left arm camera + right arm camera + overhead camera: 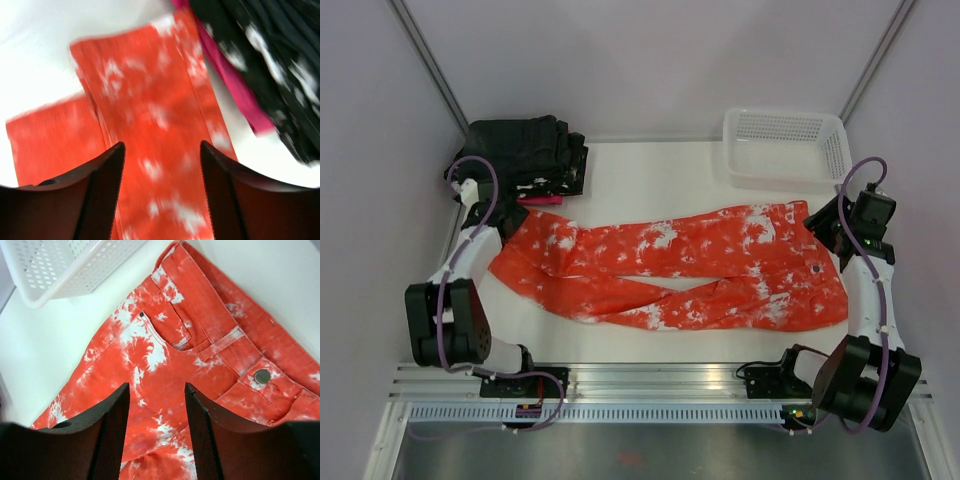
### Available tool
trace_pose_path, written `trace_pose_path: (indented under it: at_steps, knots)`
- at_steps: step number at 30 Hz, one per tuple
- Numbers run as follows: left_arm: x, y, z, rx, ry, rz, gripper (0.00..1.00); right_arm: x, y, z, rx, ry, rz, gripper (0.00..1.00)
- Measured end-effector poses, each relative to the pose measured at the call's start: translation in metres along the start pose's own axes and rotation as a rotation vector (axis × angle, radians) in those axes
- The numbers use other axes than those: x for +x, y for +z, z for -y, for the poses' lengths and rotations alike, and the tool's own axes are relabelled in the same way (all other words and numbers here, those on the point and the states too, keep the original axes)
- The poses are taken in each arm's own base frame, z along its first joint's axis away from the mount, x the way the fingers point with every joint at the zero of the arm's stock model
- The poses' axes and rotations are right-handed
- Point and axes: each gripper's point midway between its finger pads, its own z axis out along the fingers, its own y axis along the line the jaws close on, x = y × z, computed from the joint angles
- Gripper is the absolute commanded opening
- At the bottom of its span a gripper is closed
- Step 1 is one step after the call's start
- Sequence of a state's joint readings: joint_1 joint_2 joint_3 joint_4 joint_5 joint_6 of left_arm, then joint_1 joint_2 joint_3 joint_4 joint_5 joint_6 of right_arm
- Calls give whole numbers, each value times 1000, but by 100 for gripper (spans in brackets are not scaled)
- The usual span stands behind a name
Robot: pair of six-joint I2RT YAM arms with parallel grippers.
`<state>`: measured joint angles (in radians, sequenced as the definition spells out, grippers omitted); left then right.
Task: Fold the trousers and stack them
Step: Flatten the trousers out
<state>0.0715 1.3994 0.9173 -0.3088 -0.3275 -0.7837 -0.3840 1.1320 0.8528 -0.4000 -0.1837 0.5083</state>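
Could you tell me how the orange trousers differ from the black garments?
The trousers lie spread out full length; the black garments sit folded in a stack. The trousers are orange-red with white splotches; the black garments have small white specks. Both are cloth.

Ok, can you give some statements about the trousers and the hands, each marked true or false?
1. The trousers lie with the waistband near the right hand. True.
2. The left hand is shut on a trouser leg. False: the left hand is open above it.
3. The black garments are inside the white basket. False: they sit far left, the white basket far right.
4. A pink cloth shows at the edge of the black garments. True.
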Motion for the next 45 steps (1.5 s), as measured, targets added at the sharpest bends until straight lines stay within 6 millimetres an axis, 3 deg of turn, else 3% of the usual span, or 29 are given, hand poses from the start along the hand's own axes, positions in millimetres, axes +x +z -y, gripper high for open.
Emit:
trace_pose_path:
  at_steps: [3,6,12,16,20,23,29,38,41,43,45]
  knots:
    - [-8,36,-8,-40,1,-38,63,2,9,-3,-1,-3,-29,55]
    - [1,67,-21,-91,30,-100,56,13,23,6,29,8,-86,55]
    - [33,90,-30,-123,78,-204,41,16,27,9,39,20,-91,55]
    - [29,97,-30,-145,41,-221,38,20,35,12,44,33,-98,55]
    - [24,94,-48,-231,-47,-211,21,33,51,22,71,45,-152,55]
    - [22,87,-71,-329,-100,-187,15,41,61,27,83,57,-184,55]
    - [14,73,-119,-472,-227,-153,15,46,73,31,81,55,-199,56]
    - [14,64,-133,-512,-301,-131,16,62,108,49,137,54,-272,56]
    - [10,58,-133,-506,-310,-122,15,62,116,50,141,51,-277,45]
    - [4,54,-130,-491,-315,-106,15,60,122,51,145,55,-271,25]
    - [-3,53,-126,-469,-317,-85,15,59,129,55,166,58,-267,22]
